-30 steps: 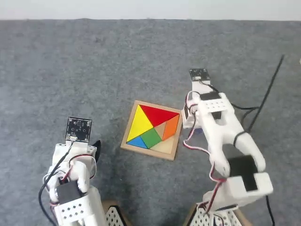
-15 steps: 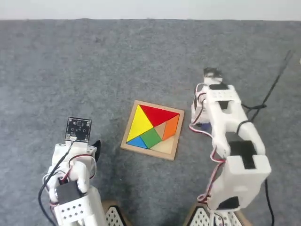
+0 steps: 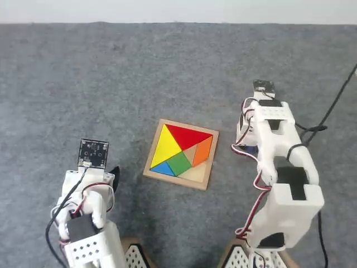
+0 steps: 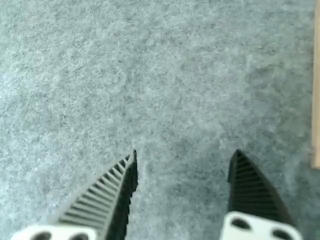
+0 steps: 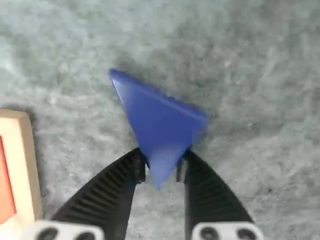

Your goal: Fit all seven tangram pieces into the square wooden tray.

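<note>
The grey surface (image 3: 111, 72) carries both arms, the right arm (image 3: 281, 167) reaching forward to the right of the tray (image 3: 196, 175) and the left arm (image 3: 86, 218) folded back near its base. The tray lies between them, holding yellow (image 3: 164, 146), red (image 3: 187, 135), orange (image 3: 203, 152), green (image 3: 178, 163) and light-blue (image 3: 162, 167) pieces. The right gripper (image 5: 160, 162) pinches a corner of a blue triangle (image 5: 157, 117) over the surface near the tray. The left gripper (image 4: 182, 160) has its fingers spread.
</note>
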Available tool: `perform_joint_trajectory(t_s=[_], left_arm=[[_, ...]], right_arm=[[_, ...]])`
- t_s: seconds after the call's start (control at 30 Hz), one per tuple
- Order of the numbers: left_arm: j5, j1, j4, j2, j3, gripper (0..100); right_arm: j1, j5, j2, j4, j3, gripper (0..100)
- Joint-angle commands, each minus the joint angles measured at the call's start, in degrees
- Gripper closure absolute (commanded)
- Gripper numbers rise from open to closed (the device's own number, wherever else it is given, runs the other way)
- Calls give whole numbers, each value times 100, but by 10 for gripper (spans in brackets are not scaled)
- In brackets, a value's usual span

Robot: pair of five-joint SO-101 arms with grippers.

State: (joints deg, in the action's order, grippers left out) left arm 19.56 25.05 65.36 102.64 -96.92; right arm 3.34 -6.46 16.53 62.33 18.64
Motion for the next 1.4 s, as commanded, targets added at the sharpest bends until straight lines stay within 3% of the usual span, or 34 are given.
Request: perform_joint_trajectory(t_s=[0.0, 0.47, 0.67, 0.83, 1.0, 1.23, 1.37], left_arm=[[62, -9, -18, -26, 40, 719], [62, -9, -18, -26, 40, 719], [62, -9, -18, -26, 40, 719], [62, -9, -18, -26, 40, 719], [62, -9, -18, -26, 40, 719], [62, -9, -18, -26, 40, 719], [62, -9, -18, -26, 40, 719]], right_arm=[[-13, -44, 22, 84, -97, 949], [-31, 193, -2536, 101, -167, 961], [31, 607, -1763, -365, -176, 946], [426, 18, -1015, -514, -185, 784], [690, 0, -549, -637, -501, 682], [611, 53, 295, -57, -1248, 701], [567, 18, 743, 286, -1495, 797]])
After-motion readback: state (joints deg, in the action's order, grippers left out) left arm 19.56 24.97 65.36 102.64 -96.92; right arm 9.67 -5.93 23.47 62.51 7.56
